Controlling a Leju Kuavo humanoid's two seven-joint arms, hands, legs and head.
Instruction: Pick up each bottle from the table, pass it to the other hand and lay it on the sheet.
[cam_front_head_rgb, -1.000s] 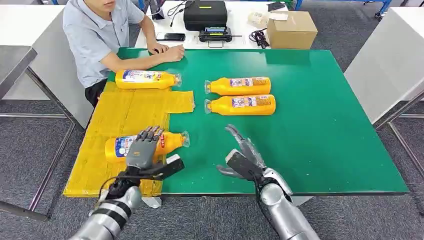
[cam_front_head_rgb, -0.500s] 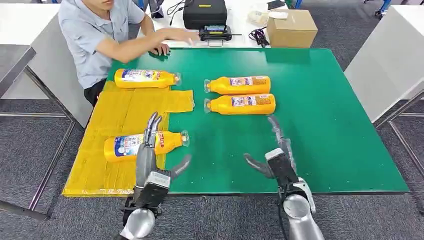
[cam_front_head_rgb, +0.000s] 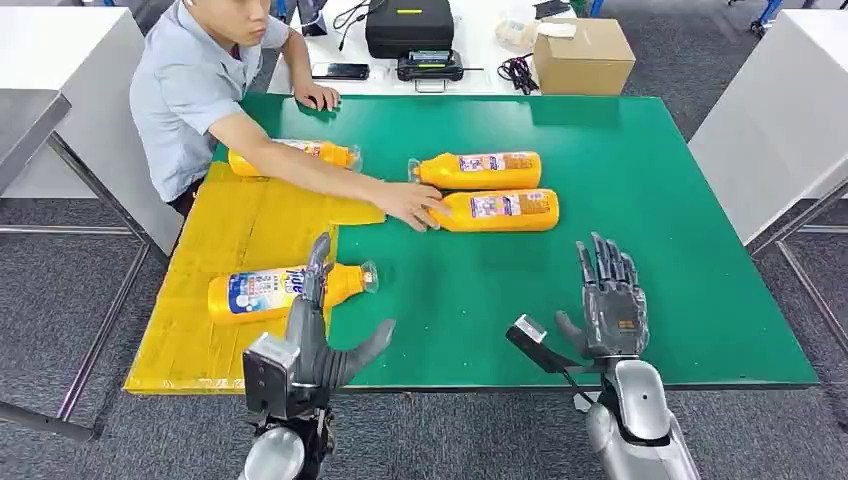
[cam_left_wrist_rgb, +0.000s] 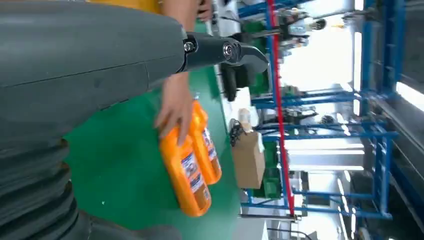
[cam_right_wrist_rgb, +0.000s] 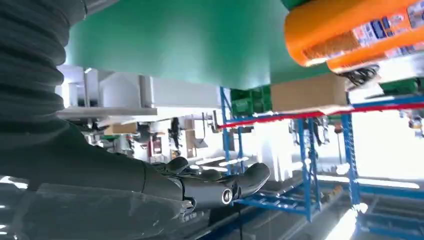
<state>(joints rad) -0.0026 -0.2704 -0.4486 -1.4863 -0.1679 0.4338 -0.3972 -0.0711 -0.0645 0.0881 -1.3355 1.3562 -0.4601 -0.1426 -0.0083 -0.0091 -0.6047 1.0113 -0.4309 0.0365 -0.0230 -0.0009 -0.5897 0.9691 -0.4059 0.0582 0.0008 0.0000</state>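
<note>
Two orange bottles lie side by side on the green table (cam_front_head_rgb: 640, 180): the far one (cam_front_head_rgb: 480, 170) and the near one (cam_front_head_rgb: 500, 210) (cam_left_wrist_rgb: 186, 177) (cam_right_wrist_rgb: 350, 25). A person's hand (cam_front_head_rgb: 408, 204) (cam_left_wrist_rgb: 175, 107) rests on the near one's neck. On the yellow sheet (cam_front_head_rgb: 240, 225) lie a third bottle (cam_front_head_rgb: 275, 290) and, at the far edge, a fourth (cam_front_head_rgb: 320, 152) partly hidden by the person's arm. My left hand (cam_front_head_rgb: 312, 335) stands upright and open at the table's front edge, just in front of the third bottle. My right hand (cam_front_head_rgb: 610, 300) is open, fingers up, holding nothing.
The person sits at the table's far left corner, arm stretched across the sheet. Behind the table stand a black case (cam_front_head_rgb: 410, 25), a cardboard box (cam_front_head_rgb: 583, 55) and a phone (cam_front_head_rgb: 340, 71). White tables flank both sides.
Both my hands have turned upright, the right one shifting right. The person's arm reached across the sheet to the near bottle on the green table and nudged it slightly right.
</note>
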